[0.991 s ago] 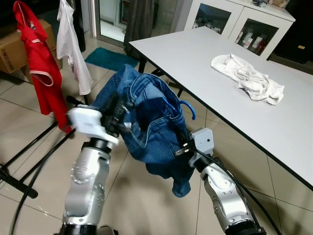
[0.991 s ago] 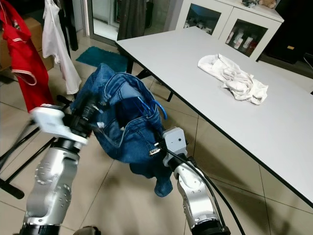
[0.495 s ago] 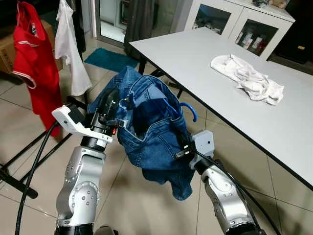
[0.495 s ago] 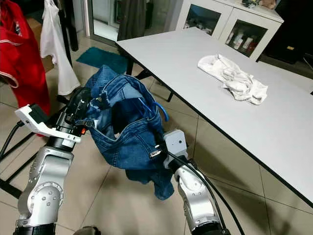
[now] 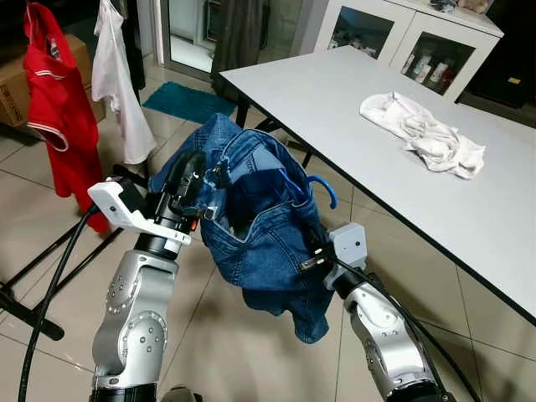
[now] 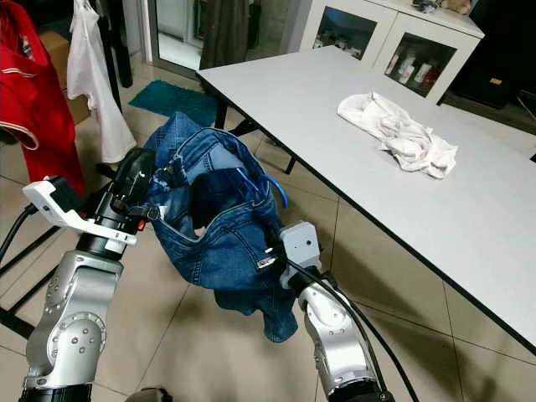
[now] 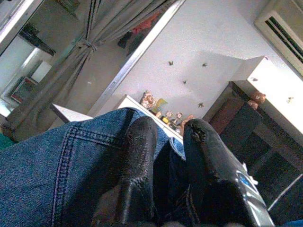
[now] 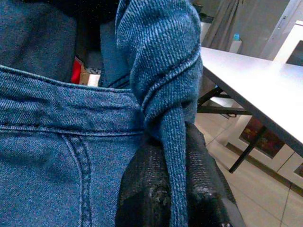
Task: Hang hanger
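Note:
A pair of blue jeans (image 5: pixel 260 234) hangs bunched between my two grippers, above the tiled floor. A blue hanger sits inside them, its hook (image 5: pixel 325 188) poking out to the right. My left gripper (image 5: pixel 199 172) is shut on the denim at the upper left of the bundle; in the left wrist view its black fingers (image 7: pixel 142 142) pinch the cloth. My right gripper (image 5: pixel 308 241) is shut on a twisted denim fold (image 8: pixel 165 85) at the lower right. The hanger's shoulders are hidden in the fabric.
A clothes rack stands at the left with a red garment (image 5: pixel 59 100) and a white garment (image 5: pixel 117 75); its black base bars (image 5: pixel 42 260) lie on the floor. A grey table (image 5: pixel 352 109) with a white cloth (image 5: pixel 423 134) runs along the right. A cabinet (image 5: pixel 402 38) stands behind.
My left wrist has turned and settled out of its blur, and the jeans have sagged a little lower. The red garment has swung on the rack. My right arm has barely moved.

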{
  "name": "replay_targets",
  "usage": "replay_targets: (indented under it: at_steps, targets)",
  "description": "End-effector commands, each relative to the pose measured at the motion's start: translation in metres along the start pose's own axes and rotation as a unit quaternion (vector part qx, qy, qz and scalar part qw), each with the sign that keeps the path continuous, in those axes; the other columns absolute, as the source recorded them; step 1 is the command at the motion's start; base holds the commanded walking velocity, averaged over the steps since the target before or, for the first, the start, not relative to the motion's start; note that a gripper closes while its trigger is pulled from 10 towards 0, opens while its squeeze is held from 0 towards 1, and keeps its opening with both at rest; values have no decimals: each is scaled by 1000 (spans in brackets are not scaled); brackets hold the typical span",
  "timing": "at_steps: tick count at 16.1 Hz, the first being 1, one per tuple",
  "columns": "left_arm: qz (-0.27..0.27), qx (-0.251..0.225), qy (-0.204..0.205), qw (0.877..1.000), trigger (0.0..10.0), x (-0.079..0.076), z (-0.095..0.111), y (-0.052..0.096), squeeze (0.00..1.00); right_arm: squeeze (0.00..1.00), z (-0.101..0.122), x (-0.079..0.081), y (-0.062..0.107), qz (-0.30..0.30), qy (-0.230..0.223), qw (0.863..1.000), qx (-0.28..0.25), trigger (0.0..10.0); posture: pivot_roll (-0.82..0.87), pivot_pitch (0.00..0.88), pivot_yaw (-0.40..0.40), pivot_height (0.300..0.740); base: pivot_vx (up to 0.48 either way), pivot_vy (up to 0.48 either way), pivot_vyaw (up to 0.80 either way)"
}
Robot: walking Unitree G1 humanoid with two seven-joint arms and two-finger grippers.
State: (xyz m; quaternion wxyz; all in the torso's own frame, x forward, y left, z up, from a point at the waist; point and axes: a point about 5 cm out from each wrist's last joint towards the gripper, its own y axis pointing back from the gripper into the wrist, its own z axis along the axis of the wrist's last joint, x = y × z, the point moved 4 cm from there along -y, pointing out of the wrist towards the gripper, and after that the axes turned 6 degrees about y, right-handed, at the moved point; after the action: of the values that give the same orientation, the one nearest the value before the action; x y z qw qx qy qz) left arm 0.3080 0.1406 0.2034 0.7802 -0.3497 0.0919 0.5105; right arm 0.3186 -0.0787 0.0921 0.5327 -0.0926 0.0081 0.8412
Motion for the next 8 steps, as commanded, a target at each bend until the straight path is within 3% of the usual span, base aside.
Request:
replay_targets:
  at_steps: [1, 6, 7, 8]
  targets:
    - [-21, 4, -6, 1000, 10000, -9, -2, 0, 1000, 0, 8, -8, 1, -14, -2, 1000, -19, 0, 160, 92, -147, 740, 0, 0, 0]
    - [-23, 20, -24, 999, 10000, -9, -8, 0, 1000, 0, 7, -9, 0, -14, -1, 1000, -19, 0, 160, 85, -144, 740, 0, 0, 0]
    - [-9, 36, -69, 997, 10000, -4, -12, -1, 1000, 0, 8, -10, -1, -15, -1, 1000, -21, 0, 160, 86, -145, 740, 0, 0, 0]
    - [-9, 36, -69, 997, 10000, -4, -12, -1, 1000, 0, 8, -10, -1, -15, -1, 1000, -21, 0, 160, 86, -145, 740, 0, 0, 0]
